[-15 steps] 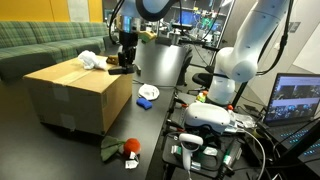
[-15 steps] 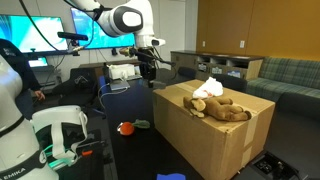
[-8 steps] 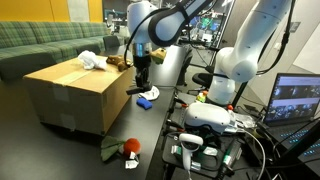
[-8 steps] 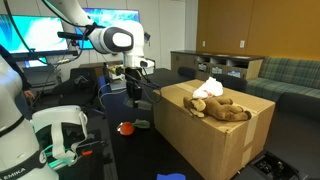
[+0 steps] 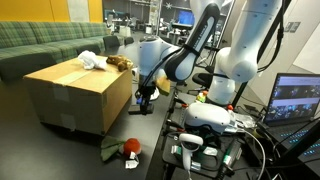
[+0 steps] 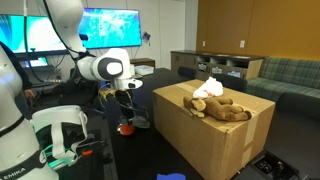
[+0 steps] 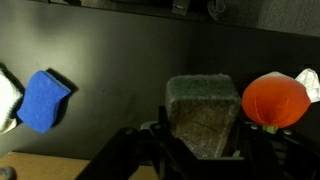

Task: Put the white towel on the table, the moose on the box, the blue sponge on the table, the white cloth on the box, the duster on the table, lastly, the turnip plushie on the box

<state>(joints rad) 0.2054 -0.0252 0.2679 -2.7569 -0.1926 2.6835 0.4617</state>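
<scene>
The wrist view has my gripper [image 7: 203,142] shut on the duster [image 7: 205,108], a dark oblong block held well above the black table [image 7: 120,50]. The blue sponge [image 7: 44,98] lies flat to its left, with the white towel [image 7: 5,95] at the frame's edge. To the right is the turnip plushie [image 7: 275,100], which also shows on the table in both exterior views [image 5: 126,148] [image 6: 127,128]. My gripper [image 5: 145,100] [image 6: 125,112] hangs beside the box [image 5: 75,90] [image 6: 215,140]. On the box top are the white cloth [image 5: 90,60] [image 6: 208,90] and the moose [image 5: 120,63] [image 6: 225,108].
In an exterior view the white base of my arm [image 5: 235,60] stands to the right of my gripper, with a laptop [image 5: 295,100] and cabled gear [image 5: 205,130] on the table's near side. A green couch [image 5: 45,40] runs behind the box.
My arm has come down from beside the box top to well above the table next to the box, carrying the duster. The jaws have stayed shut on it.
</scene>
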